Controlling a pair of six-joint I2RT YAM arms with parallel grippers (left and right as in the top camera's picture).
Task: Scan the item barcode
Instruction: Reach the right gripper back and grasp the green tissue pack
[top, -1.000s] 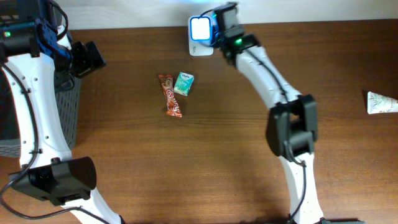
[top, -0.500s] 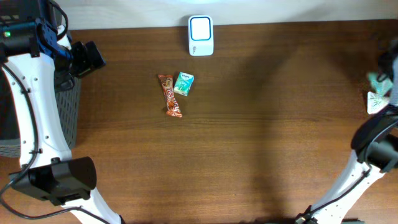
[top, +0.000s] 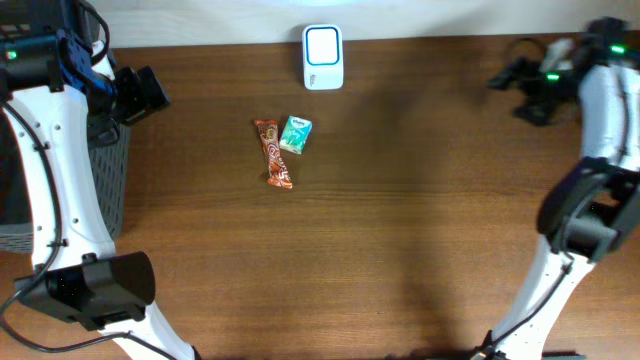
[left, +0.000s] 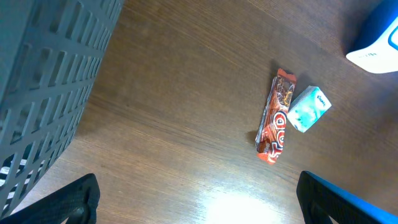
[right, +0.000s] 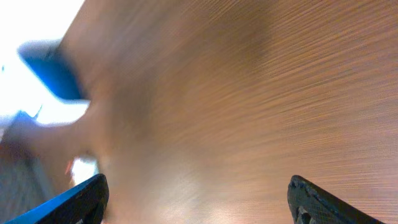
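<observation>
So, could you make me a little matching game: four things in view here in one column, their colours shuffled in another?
Things:
1. scanner
2. snack bar
3. small packet
4. basket

Colours:
A. teal
B. grey
C. white with a blue face
D. reddish-brown

Pairs: 1-C, 2-D, 3-A, 4-B

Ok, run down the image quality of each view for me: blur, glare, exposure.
Overhead: crisp except for the blurred right arm, but the scanner window glows washed out. Left wrist: sharp on the candy bar and teal packet, with glare on the table near the bottom edge. Right wrist: badly smeared, wood grain streaked, the blue-white blob at left unreadable.
</observation>
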